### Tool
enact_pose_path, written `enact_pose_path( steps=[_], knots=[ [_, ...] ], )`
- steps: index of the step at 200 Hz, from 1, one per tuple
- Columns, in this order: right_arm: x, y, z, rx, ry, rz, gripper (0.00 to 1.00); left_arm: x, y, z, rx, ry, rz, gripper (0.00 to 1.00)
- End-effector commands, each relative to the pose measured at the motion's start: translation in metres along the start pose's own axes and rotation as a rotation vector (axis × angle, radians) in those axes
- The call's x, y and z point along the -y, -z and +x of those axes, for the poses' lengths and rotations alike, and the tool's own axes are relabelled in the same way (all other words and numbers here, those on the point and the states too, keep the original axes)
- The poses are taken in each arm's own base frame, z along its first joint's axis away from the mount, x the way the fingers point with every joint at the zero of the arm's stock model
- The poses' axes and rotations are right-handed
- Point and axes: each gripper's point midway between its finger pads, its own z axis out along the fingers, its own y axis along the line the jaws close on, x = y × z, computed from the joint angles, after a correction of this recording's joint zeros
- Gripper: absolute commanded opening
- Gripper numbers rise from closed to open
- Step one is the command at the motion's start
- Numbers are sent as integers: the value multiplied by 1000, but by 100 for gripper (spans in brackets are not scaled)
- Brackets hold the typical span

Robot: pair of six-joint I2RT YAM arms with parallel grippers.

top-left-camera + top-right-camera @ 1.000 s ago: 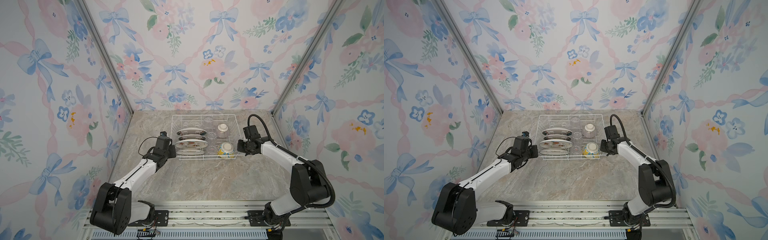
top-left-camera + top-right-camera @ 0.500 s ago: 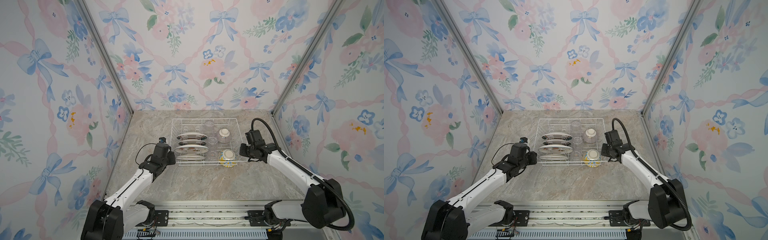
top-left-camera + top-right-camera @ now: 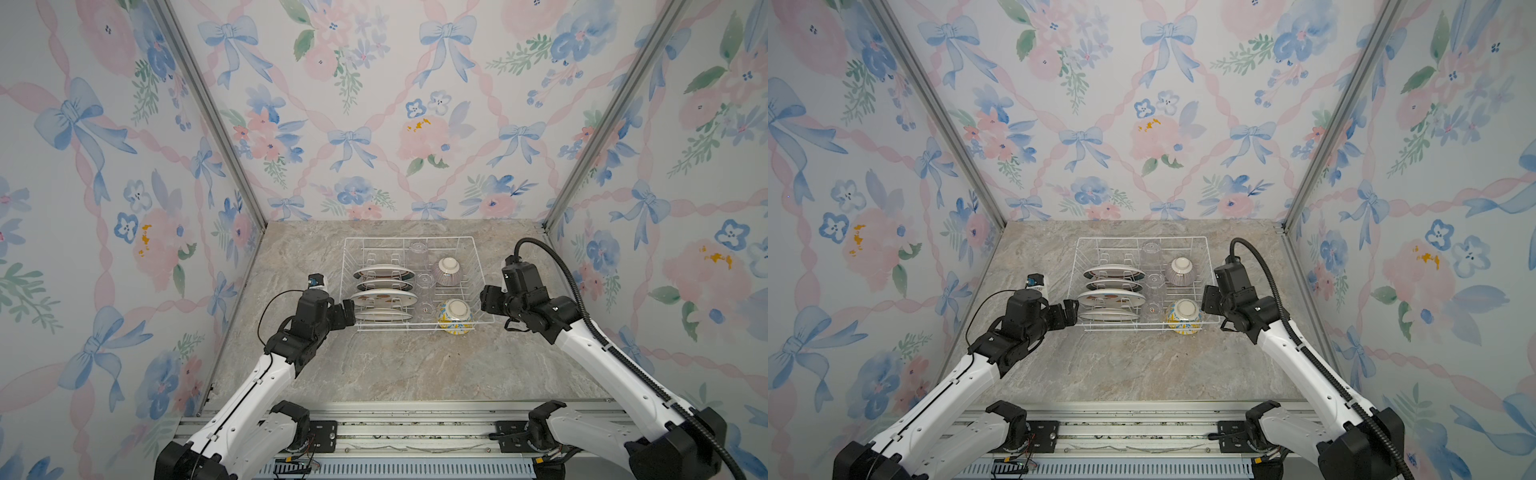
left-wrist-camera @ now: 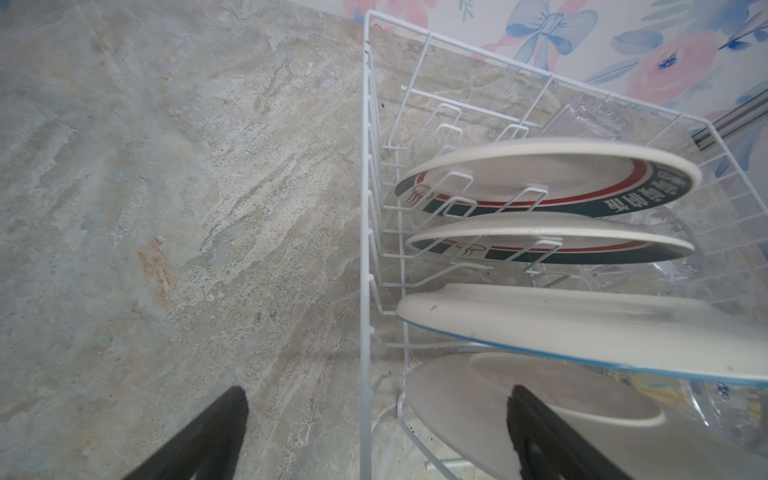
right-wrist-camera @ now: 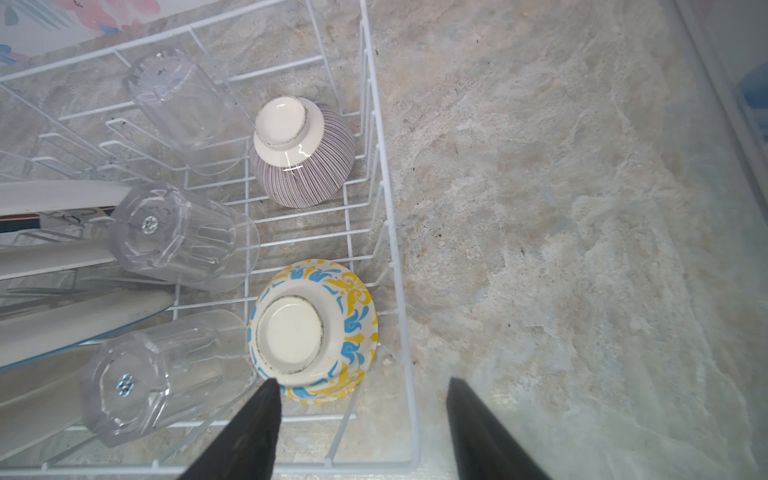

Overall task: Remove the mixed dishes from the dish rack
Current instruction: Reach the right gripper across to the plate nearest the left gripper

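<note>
The dish rack (image 3: 344, 266) sits on the marble table (image 3: 395, 365), toward the back, with every dish inside it, and one arm stands at each of its short walls. The left gripper (image 3: 348, 311) is at the near left corner, and in the left wrist view its jaws are spread wide and hold nothing. The rack's wire wall runs up between the two fingers, one over bare table, the other over the front plate (image 4: 457, 399). That plate stands on edge in the dividers, its disc running across the rack, so its rim rather than its face points at this gripper. Behind it stand a blue-rimmed plate (image 4: 582, 328) and two dark-rimmed plates (image 4: 540, 174). The right gripper (image 3: 484, 299) straddles the right wall in the same way, jaws apart and empty. One finger reaches just over the upturned yellow-blue bowl (image 5: 311, 328) and the other is outside over the table. The purple-striped bowl (image 5: 303, 153) lies farther back along the same wall, also bottom up. Three clear cups (image 5: 178, 237) sit in a row between the bowls and the plates, the nearest close beside the yellow-blue bowl. The left arm is likely the one for the plates and the right arm for the bowls. In each case the wall wire between the fingers stands in the way, so either gripper would probably need to rise and shift inward before closing on a dish.
</note>
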Motion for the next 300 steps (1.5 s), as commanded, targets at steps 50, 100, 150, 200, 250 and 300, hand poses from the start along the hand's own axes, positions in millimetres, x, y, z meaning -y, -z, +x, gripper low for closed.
enact_pose_path(
  steps=[50,100,150,200,250,300],
  knots=[
    [-60,42,-5,78,225,-203,75,15,15,-2,7,48,96,98],
    [-129,52,15,99,414,-382,78,30,30,-2,22,78,199,98],
    [-182,54,40,75,556,-423,81,37,47,4,50,85,286,98],
    [-228,41,83,3,775,-487,80,41,58,3,75,97,330,98],
    [-250,29,89,-27,857,-511,74,46,59,4,62,93,353,98],
    [-253,16,91,-65,967,-460,73,46,58,7,52,85,359,98]
  ],
)
